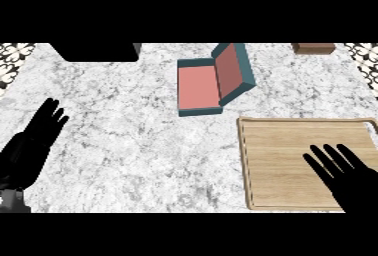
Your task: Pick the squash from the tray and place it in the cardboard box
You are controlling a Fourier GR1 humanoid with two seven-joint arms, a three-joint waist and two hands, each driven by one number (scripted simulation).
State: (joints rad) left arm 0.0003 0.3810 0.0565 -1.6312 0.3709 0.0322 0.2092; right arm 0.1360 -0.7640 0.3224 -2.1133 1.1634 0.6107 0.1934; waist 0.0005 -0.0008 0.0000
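Observation:
A wooden tray (288, 150) lies at the right of the marble counter. My right hand (351, 184) hovers open over its lower right part, fingers spread and pointing away from me. No squash shows anywhere on the tray or the counter. The box (199, 91) stands behind the tray's left corner; it has teal walls, a pink inside and a lid (235, 70) tilted open to the right. My left hand (33, 142) rests open at the left edge, fingers up, far from both.
A black block (96, 51) sits at the counter's back left and a small brown object (314, 48) at the back right. Patterned tiles show at both far corners. Bare marble lies between my left hand and the tray.

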